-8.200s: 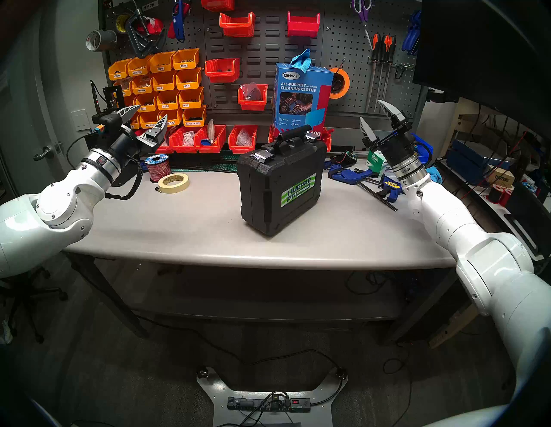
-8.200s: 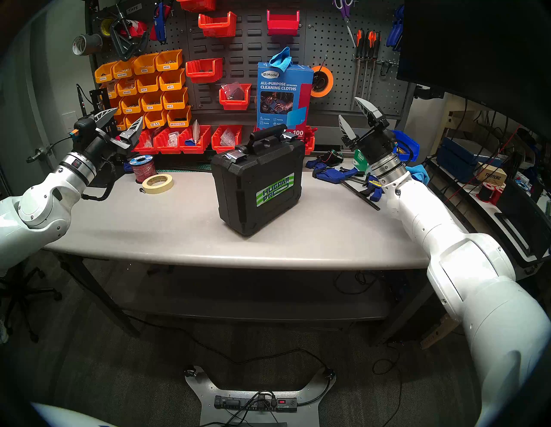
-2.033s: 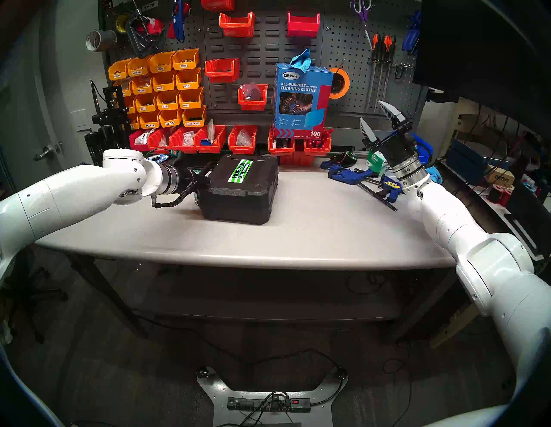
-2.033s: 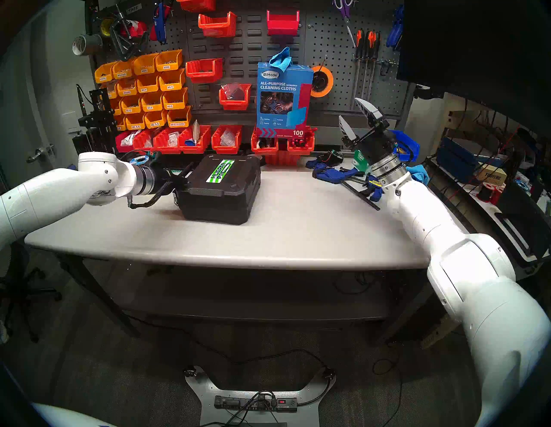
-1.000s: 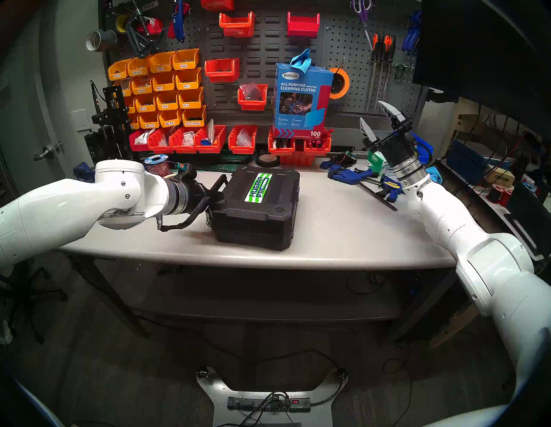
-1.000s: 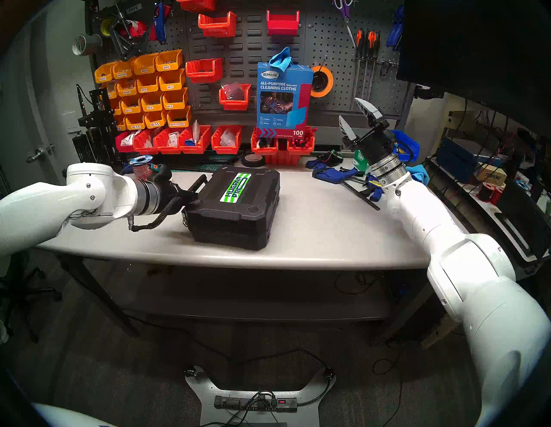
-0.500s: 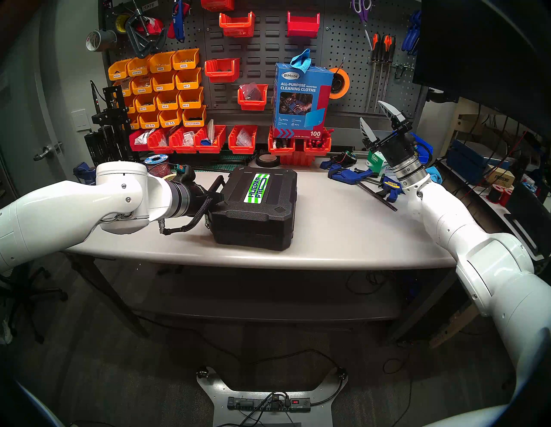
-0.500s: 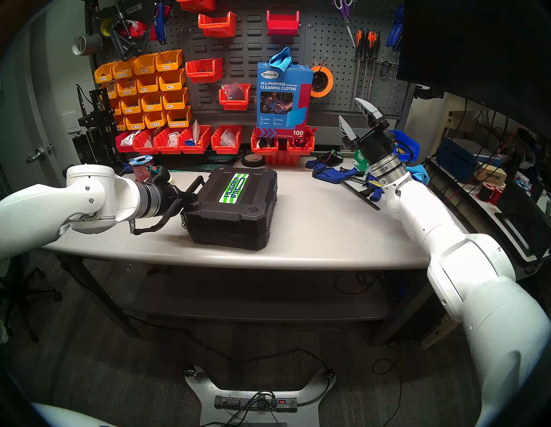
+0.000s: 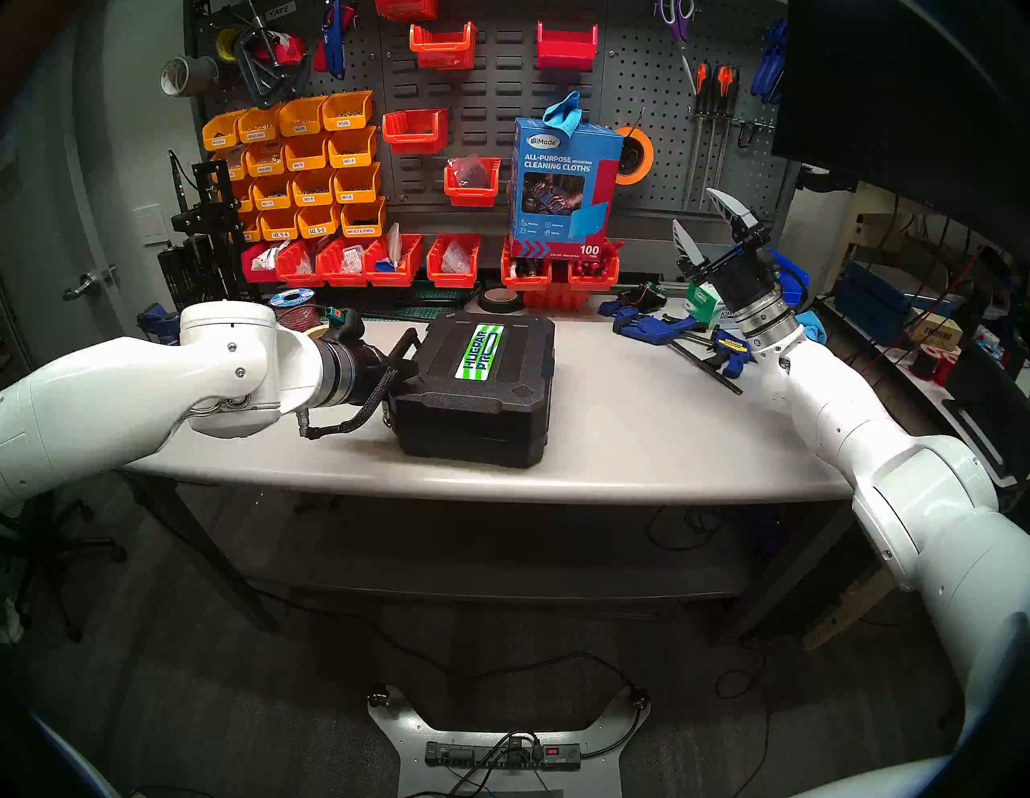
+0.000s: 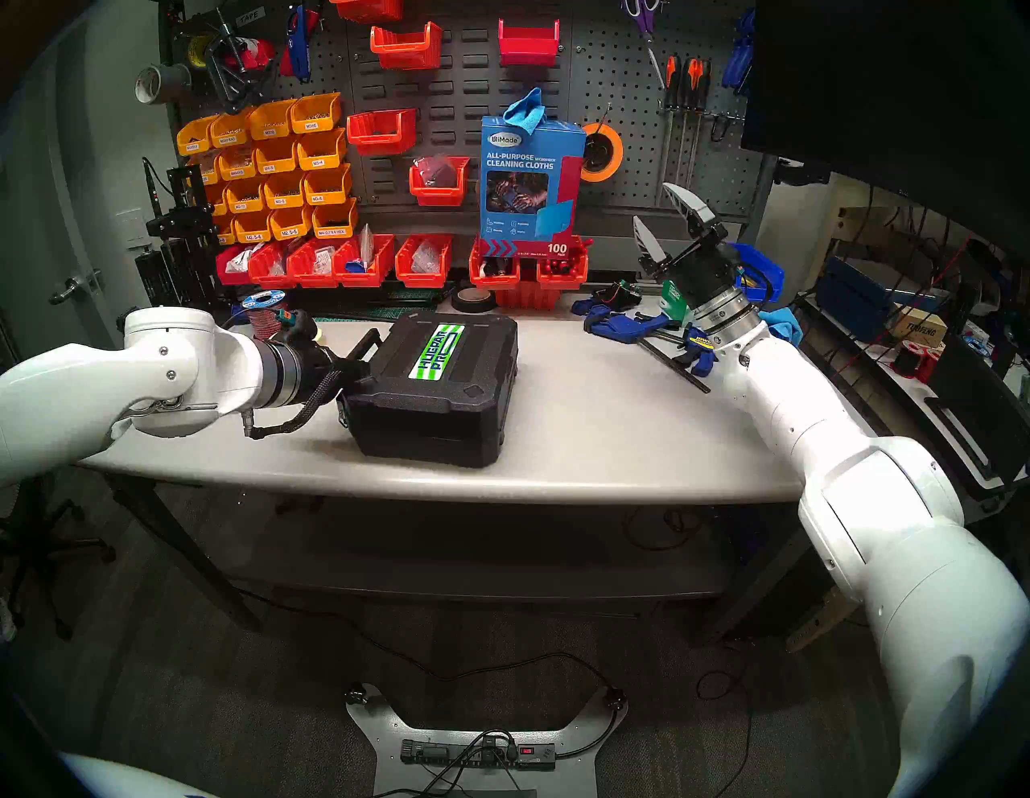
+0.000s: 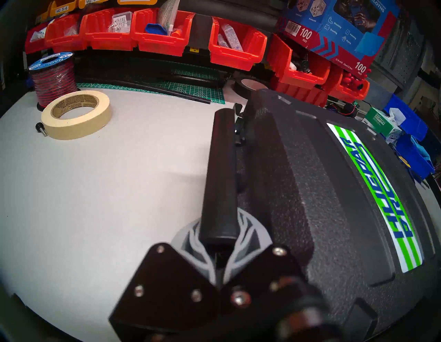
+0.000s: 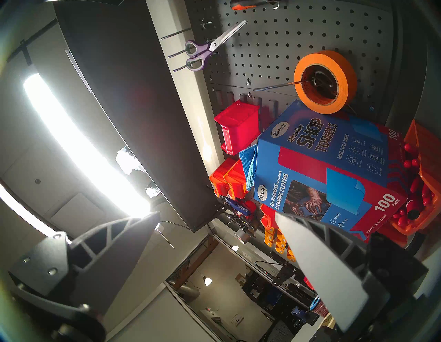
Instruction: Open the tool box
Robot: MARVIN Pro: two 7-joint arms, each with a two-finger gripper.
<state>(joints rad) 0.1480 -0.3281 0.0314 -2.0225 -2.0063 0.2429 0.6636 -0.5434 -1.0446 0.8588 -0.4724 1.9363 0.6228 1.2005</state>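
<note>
Workshop, electronics/maker bench type. Evidence: grey pegboard wall (image 9: 657,83) across the top of the frame, hung with screwdrivers (image 9: 710,92), purple scissors (image 9: 675,14) and an orange tape roll (image 9: 635,153). Yellow parts bins (image 9: 301,167) at upper left carry screw-size labels — M3, M4 and so on. Red bins (image 9: 390,259) run in a row along the back of the grey surface (image 9: 613,423). On it: wire spool (image 11: 51,76), masking tape (image 11: 76,114), green cutting mat (image 11: 191,76), blue bar clamps (image 9: 669,334). Right edge — more benches with cables.
</note>
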